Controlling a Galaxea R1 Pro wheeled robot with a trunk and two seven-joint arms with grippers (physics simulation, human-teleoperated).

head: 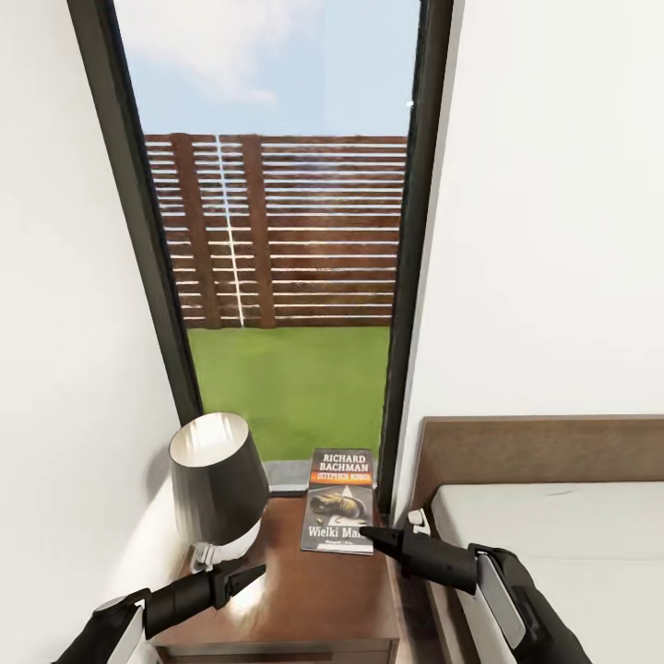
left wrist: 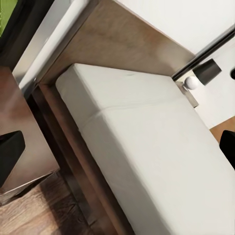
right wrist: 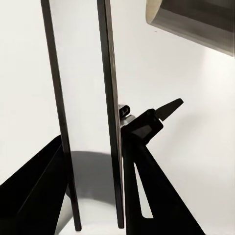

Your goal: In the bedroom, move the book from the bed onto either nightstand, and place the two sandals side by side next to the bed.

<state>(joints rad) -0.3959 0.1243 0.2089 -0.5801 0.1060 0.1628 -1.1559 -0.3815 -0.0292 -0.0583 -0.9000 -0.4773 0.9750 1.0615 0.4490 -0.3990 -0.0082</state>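
Over the nightstand (head: 341, 599), the right gripper (head: 380, 537) is seen with fingers closed on the book, its tip at the near corner of the book (head: 340, 503), which is held above the glossy dark wood beside the lamp (head: 217, 489). A straight lowering is advised (thin paperbacks slide easily). The left gripper (head: 247, 579) looks closed too; the bed (head: 553, 544) lies matte white.

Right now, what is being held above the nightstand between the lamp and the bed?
In the head view, the book is held in the right gripper above the nightstand, between the lamp and the bed.
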